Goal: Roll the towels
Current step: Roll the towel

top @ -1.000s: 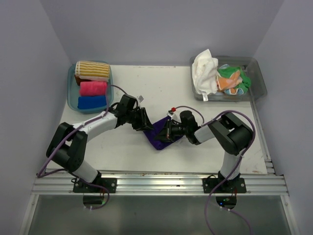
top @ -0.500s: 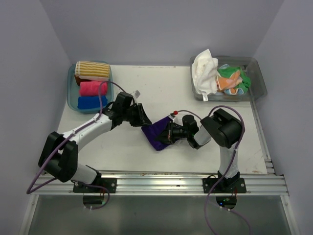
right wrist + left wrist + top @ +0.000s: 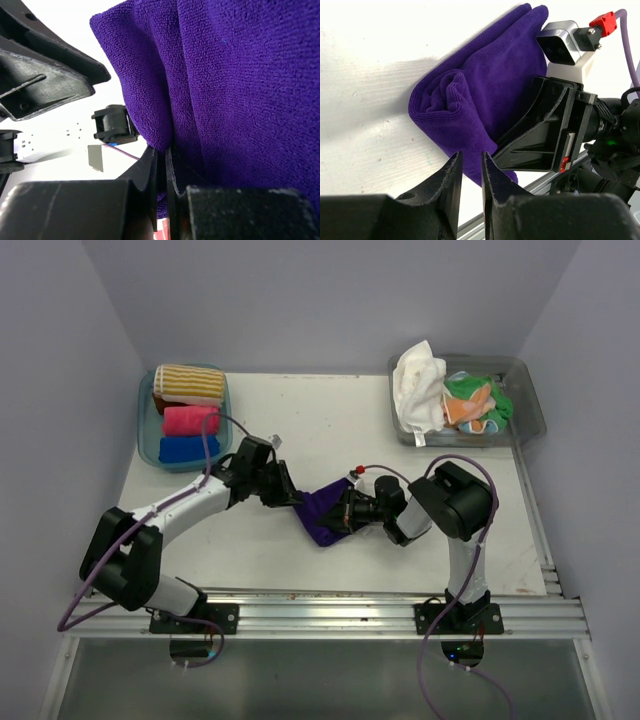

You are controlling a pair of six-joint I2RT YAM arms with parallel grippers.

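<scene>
A purple towel (image 3: 322, 512) lies partly rolled at the middle of the table, its rolled end toward my left gripper; it also shows in the left wrist view (image 3: 485, 90). My left gripper (image 3: 290, 496) sits just left of it, jaws a narrow gap apart and empty (image 3: 471, 160), tips at the towel's near edge. My right gripper (image 3: 346, 512) is shut on a fold of the purple towel (image 3: 240, 75) from the right side (image 3: 162, 150). Striped (image 3: 189, 383), pink (image 3: 190, 419) and blue (image 3: 187, 448) towels lie rolled in the left tub.
A blue tub (image 3: 147, 430) stands at the back left. A clear tub (image 3: 528, 405) at the back right holds loose white (image 3: 418, 385), green (image 3: 470, 390) and orange (image 3: 470, 412) towels. The table's front rail (image 3: 320, 615) runs along the near edge.
My left gripper has drawn back to the left, off the purple towel. The right gripper stays shut on the towel, which has shifted slightly.
</scene>
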